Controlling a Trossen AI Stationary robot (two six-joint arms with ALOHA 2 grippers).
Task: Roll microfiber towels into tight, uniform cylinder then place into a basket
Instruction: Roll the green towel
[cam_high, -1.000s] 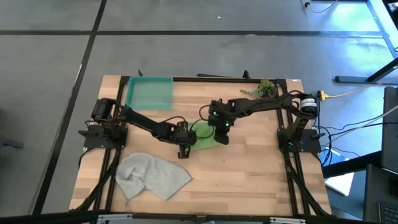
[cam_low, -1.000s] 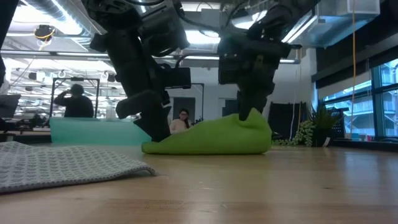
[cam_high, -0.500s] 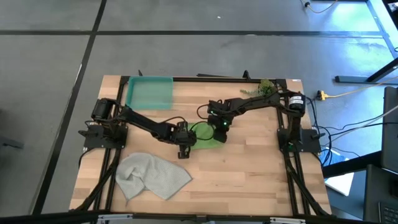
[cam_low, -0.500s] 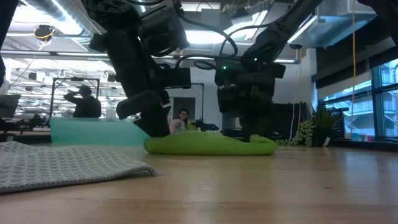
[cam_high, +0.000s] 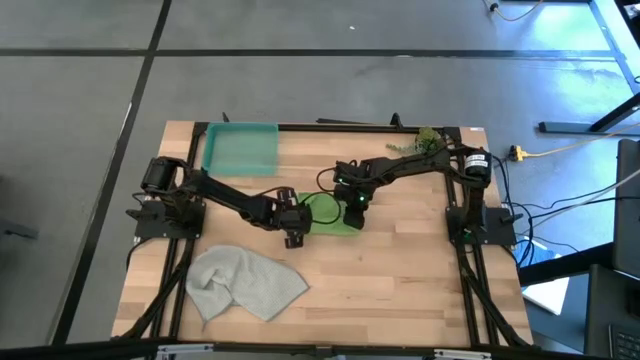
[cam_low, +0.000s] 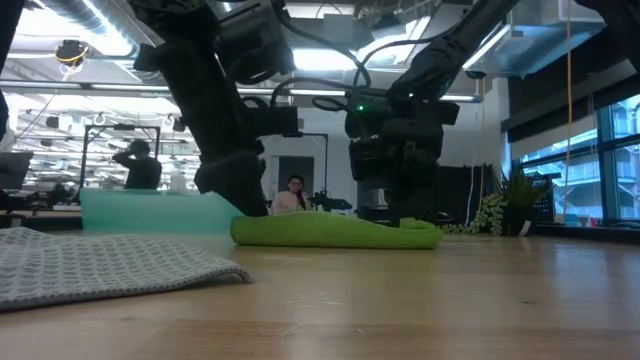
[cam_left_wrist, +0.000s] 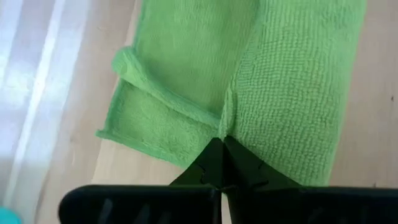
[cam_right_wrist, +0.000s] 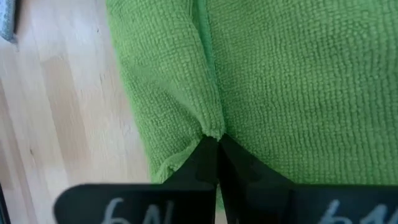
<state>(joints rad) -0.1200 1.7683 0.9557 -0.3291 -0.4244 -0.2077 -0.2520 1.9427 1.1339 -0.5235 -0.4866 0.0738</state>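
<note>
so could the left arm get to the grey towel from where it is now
Probably yes: the grey towel lies bare on the table just in front of the left claw, but that claw is shut on the green towel.

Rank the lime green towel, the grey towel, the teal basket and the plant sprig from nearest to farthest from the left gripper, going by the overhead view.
1. Lime green microfiber towel: pinched in the left gripper, mid-table.
2. Pale grey cloth towel: front left.
3. Translucent teal plastic basket: back left corner.
4. Small leafy green plant sprig: back right, farthest.
</note>
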